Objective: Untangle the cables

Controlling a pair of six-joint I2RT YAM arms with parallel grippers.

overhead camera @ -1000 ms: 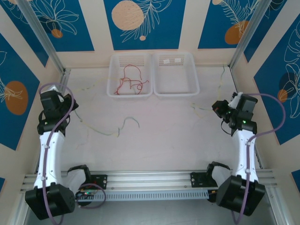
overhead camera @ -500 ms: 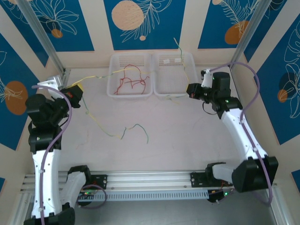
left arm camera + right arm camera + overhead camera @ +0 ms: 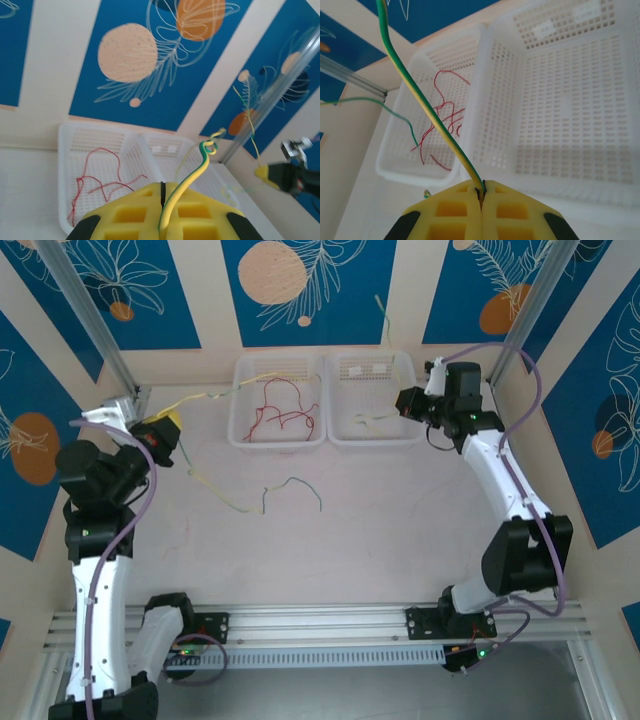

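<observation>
Sorting seemed under way. The left tool (image 3: 162,192) was clamped shut on a thin, kinked yellow-green cable (image 3: 202,150) near the left white perforated plastic basket (image 3: 237,430), which held the thin red cables (image 3: 280,415). The right tool (image 3: 482,194), shut on a similar yellow-green strand (image 3: 435,116), hung over the right white basket (image 3: 420,425). Next, I judged, it needed to open and drop the strand inside.

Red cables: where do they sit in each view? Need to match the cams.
Top external: red cables at upper centre, lying in the left basket.
Left wrist: red cables at lower left, in the same basket.
Right wrist: red cables left of centre, in that basket.
Shared landmark: the white left basket that holds them.
</observation>
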